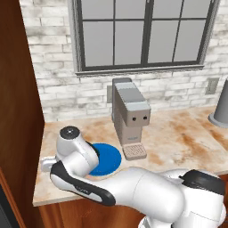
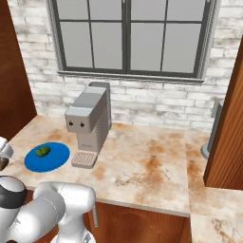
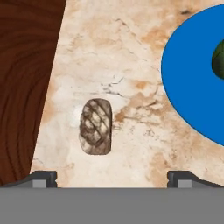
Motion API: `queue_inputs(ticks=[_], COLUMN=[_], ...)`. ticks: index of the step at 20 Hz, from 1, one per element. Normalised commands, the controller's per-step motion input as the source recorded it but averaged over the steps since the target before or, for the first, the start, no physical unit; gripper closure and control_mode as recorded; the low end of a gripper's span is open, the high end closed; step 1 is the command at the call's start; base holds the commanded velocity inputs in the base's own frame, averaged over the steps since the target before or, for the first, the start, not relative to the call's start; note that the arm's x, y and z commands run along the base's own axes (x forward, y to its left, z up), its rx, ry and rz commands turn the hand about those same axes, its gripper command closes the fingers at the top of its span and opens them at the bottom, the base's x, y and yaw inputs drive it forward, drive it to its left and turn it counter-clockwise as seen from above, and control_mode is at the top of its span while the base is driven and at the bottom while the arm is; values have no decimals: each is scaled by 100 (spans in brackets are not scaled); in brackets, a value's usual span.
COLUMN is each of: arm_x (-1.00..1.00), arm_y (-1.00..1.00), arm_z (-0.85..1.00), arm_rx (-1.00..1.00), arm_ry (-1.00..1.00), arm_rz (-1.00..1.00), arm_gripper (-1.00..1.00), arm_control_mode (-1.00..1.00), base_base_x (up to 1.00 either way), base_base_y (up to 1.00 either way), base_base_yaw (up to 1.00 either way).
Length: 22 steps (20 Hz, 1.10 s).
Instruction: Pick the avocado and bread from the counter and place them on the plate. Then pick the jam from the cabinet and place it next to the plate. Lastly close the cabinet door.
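The counter (image 2: 142, 166) is a beige stone slab with rusty brown streaks and a thick pale edge. Under its near edge there is reddish-brown wood. The robot's white arm bends low over the left end of the counter.

In the hand view, the gripper (image 3: 112, 177) looks down at the stone. Its two dark finger tips (image 3: 43, 178) stand far apart, as wide as they go. There is nothing between them, and they touch nothing. The bread (image 3: 96, 126) lies on the counter just ahead of the tips, closer to the left tip. It is a small brown lump with crisscross lines on top. On one side of it is a dark wooden wall (image 3: 22, 87).

On the other side of the bread, a little way off, lies the flat blue plate (image 2: 57, 159). The small green avocado (image 2: 43, 151) sits on the plate.

Just beside the plate stands a grey coffee machine (image 1: 129, 116). Behind it is a white brick wall (image 2: 156, 102) with a big window (image 1: 142, 33) in a dark frame. Far to the right in the left base view, a grey thing (image 1: 220, 109) stands on the counter. In the right base view, a tall reddish-brown wooden panel (image 2: 228, 128) stands on the right.
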Motion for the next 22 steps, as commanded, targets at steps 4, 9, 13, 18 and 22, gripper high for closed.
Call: queue_inputs(ticks=[4, 9, 13, 18, 22], arm_x=[20, 12, 12, 9, 12], arm_y=[8, 6, 12, 13, 12], arm_z=[-22, -32, -28, -21, -31], arm_rx=[0, 0, 0, 0, 0], arm_ry=[0, 0, 0, 0, 0], arm_rz=[0, 0, 0, 0, 0], arm_gripper=[-100, -100, -100, -100, -100], arm_control_mode=[-100, -100, -100, -100, -100], base_base_x=[0, 0, 0, 0, 0], base_base_y=[0, 0, 0, 0, 0], base_base_yaw=[0, 0, 0, 0, 0])
